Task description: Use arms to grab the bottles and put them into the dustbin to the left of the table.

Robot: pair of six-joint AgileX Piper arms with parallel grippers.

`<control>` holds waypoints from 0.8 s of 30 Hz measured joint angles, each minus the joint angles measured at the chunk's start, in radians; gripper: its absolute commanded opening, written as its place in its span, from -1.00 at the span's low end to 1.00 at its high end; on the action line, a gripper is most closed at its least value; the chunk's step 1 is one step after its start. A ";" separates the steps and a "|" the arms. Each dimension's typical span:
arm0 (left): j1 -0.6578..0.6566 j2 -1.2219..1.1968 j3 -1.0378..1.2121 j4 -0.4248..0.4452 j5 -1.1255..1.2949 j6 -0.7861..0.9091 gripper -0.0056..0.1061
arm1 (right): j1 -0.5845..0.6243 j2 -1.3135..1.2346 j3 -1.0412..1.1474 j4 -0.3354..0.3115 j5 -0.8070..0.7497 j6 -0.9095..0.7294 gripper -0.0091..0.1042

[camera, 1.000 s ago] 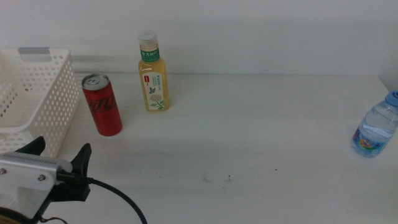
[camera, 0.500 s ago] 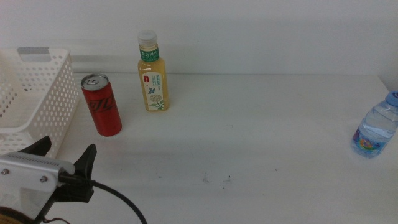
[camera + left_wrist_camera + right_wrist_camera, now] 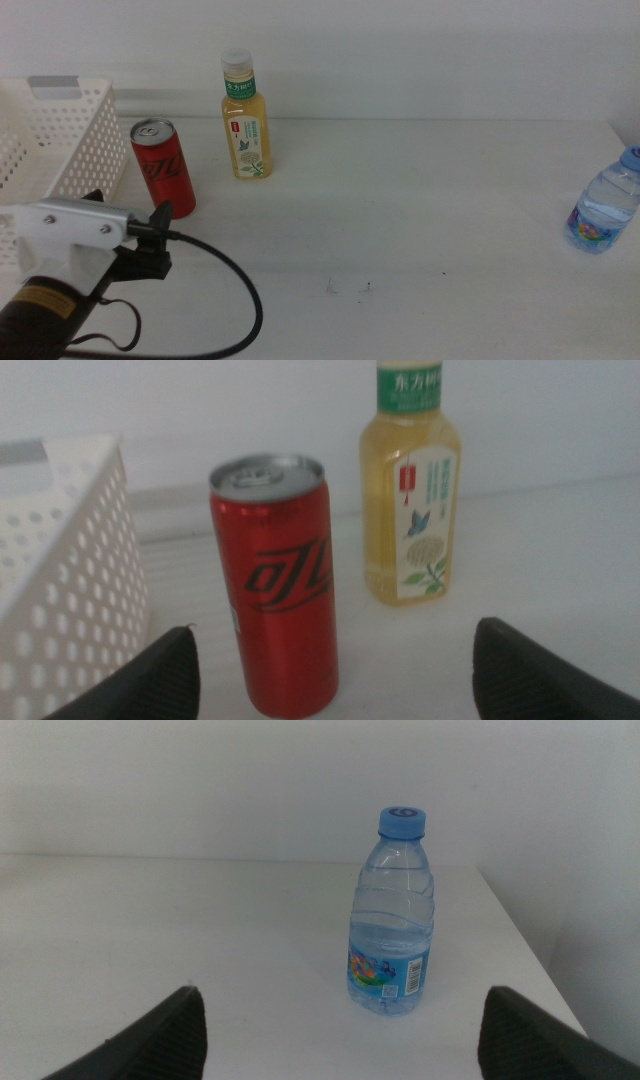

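A slim red cola can (image 3: 164,167) stands upright beside the white perforated dustbin (image 3: 50,160) at the table's left. My left gripper (image 3: 127,212) is just in front of the can, jaws open wide and empty. In the left wrist view the can (image 3: 276,616) fills the space ahead of the open gripper (image 3: 335,675), with the dustbin wall (image 3: 65,575) beside it. Behind the can stands a yellow juice bottle (image 3: 245,121) (image 3: 413,495) with a white cap. A clear water bottle (image 3: 603,205) (image 3: 391,918) with a blue cap stands at the table's right edge, ahead of my open right gripper (image 3: 340,1030).
A black cable (image 3: 235,300) loops from the left arm across the table's front. A few small dark specks (image 3: 348,287) mark the white table (image 3: 420,200) near its middle. The table's right edge runs just to the right of the water bottle.
My left arm has moved forward toward the red can, its open jaws now close in front of it. Can, bottles and dustbin stay where they were.
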 measured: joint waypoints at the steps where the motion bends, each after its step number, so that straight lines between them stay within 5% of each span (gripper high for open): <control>1: 0.000 0.018 -0.009 0.000 0.000 0.000 0.78 | 0.000 0.000 0.000 0.000 0.000 0.000 0.76; 24: 0.072 0.297 -0.194 0.009 -0.056 -0.016 0.78 | 0.000 0.000 0.000 0.000 0.000 0.000 0.76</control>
